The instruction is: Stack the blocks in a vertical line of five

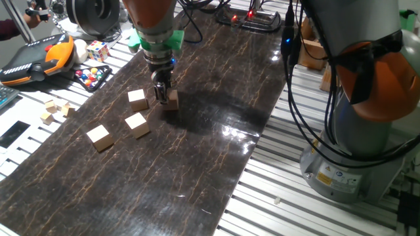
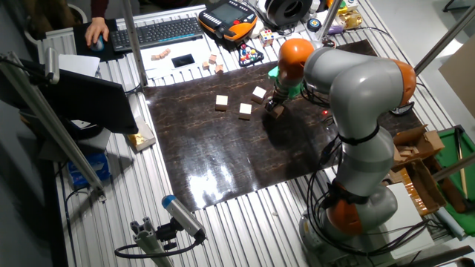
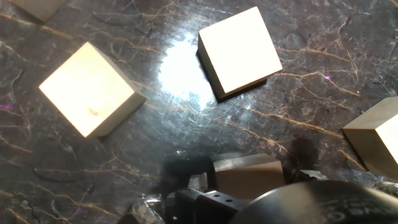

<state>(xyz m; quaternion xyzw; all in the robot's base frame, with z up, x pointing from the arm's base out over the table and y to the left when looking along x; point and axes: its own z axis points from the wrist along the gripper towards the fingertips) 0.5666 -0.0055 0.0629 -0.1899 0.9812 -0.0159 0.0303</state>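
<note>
All five tan wooden blocks lie apart on the dark mat (image 1: 197,151), none stacked. The hand view shows one at the left (image 3: 87,89), one at top centre (image 3: 239,50), one at the right edge (image 3: 376,134), a corner at the top left (image 3: 37,7), and one in shadow at the bottom (image 3: 245,171). My gripper (image 1: 162,94) is low over the mat, with its fingers beside that shadowed block (image 1: 172,99). Three more blocks lie to its left (image 1: 138,99) (image 1: 137,124) (image 1: 100,137). I cannot tell whether the fingers press on the block.
Left of the mat lie a multicoloured puzzle cube (image 1: 98,50), small pale wooden bits (image 1: 52,109), a tray of coloured balls (image 1: 92,77) and an orange pendant (image 1: 36,59). The robot base (image 1: 354,131) and cables stand at the right.
</note>
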